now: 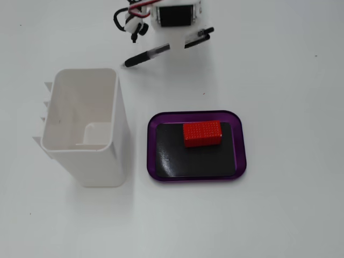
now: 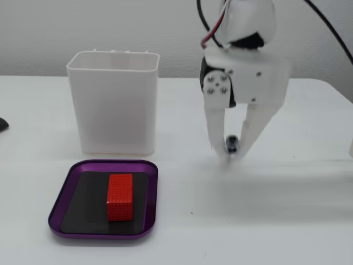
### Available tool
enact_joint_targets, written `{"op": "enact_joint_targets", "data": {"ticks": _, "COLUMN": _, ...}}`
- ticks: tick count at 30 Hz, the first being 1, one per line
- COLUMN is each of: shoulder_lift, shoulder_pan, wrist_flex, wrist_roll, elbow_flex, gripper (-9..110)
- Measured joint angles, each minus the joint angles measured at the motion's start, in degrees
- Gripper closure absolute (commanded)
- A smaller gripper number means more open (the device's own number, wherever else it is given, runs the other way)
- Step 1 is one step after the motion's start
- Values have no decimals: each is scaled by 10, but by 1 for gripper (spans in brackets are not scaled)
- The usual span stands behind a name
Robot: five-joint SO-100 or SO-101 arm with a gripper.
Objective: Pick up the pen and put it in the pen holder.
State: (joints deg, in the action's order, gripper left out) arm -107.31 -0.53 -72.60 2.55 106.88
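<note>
A black and clear pen (image 1: 146, 55) hangs slanted above the white table at the top of a fixed view, tip to the lower left. My white gripper (image 1: 178, 45) comes down over its middle and hides that part. In a fixed view from the side, my gripper (image 2: 231, 157) points straight down, one finger on each side of the pen's dark end (image 2: 231, 144). The pen is held off the table. The white pen holder (image 1: 80, 126) stands upright and looks empty; it also shows in the side view (image 2: 114, 102).
A purple tray (image 1: 196, 174) with a black inlay holds a red block (image 1: 202, 133) beside the pen holder; both show in the side view, the tray (image 2: 60, 207) and the block (image 2: 120, 196). A dark object (image 2: 2, 125) sits at the left edge.
</note>
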Motion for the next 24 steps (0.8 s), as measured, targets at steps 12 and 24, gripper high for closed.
{"op": "enact_joint_targets", "data": {"ticks": 12, "shoulder_lift": -142, "shoulder_pan": -37, "wrist_flex": -71, "wrist_roll": 17, "elbow_flex": -149, "gripper": 102}}
{"op": "enact_joint_targets", "data": {"ticks": 24, "shoulder_lift": -92, "shoulder_pan": -47, "wrist_flex": -105, "wrist_roll": 18, "elbow_flex": -161, "gripper": 102}}
